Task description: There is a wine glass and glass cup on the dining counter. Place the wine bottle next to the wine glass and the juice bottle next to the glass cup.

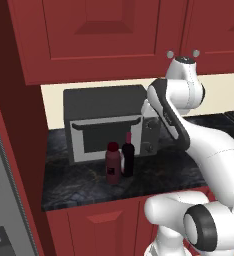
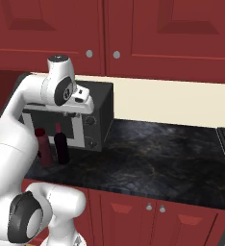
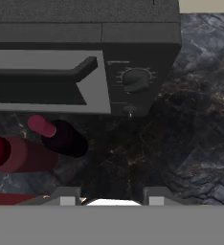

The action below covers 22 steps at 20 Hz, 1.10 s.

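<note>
The gripper point(image 3: 111, 198) hangs above the black worktop point(image 1: 154, 175) in front of the microwave point(image 1: 106, 125), looking down; its 2 finger tips stand apart with nothing between them. The wine bottle point(image 1: 128, 155) and the juice bottle point(image 1: 113, 163) stand upright, touching or nearly so, just in front of the microwave door. In the hand view both lie to the left of the gripper, the wine bottle point(image 3: 61, 136) the nearer of the 2, its pinkish neck pointing up at the camera. To grasp it, the hand would likely need to shift left and descend along the bottle's vertical axis
</note>
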### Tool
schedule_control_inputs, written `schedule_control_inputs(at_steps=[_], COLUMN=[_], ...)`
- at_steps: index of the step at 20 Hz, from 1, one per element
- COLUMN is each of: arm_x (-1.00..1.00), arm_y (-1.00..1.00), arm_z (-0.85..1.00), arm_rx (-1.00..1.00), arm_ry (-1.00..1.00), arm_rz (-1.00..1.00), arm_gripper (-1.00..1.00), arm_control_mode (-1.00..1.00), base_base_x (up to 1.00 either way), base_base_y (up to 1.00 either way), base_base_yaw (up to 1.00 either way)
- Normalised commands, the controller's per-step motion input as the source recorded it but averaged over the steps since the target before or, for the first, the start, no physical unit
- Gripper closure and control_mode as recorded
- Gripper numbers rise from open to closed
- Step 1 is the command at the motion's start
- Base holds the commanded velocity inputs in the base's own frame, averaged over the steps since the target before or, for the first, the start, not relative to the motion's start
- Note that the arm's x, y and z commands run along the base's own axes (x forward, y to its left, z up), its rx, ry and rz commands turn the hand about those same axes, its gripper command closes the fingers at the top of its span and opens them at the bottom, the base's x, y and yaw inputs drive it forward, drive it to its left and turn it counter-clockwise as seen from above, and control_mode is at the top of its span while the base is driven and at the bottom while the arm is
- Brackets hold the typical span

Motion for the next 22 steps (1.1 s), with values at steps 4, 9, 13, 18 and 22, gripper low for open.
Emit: schedule_control_inputs(at_steps=[4, 9, 13, 18, 22], arm_x=[-0.02, -0.12, -0.08, -0.05, -0.01], arm_y=[0.07, 0.26, 0.41, 0.47, 0.50], arm_z=[0.00, -0.03, -0.08, -0.11, -0.13], arm_rx=[-0.04, -0.02, 0.00, 0.00, 0.00], arm_ry=[0.00, 0.00, 0.00, 0.00, 0.00], arm_rz=[0.00, 0.00, 0.00, 0.00, 0.00], arm_gripper=[-1.00, -1.00, -1.00, -1.00, -1.00], arm_control_mode=[-1.00, -1.00, -1.00, -1.00, -1.00], base_base_x=[0.00, 0.00, 0.00, 0.00, 0.00], base_base_y=[0.00, 0.00, 0.00, 0.00, 0.00], base_base_yaw=[0.00, 0.00, 0.00, 0.00, 0.00])
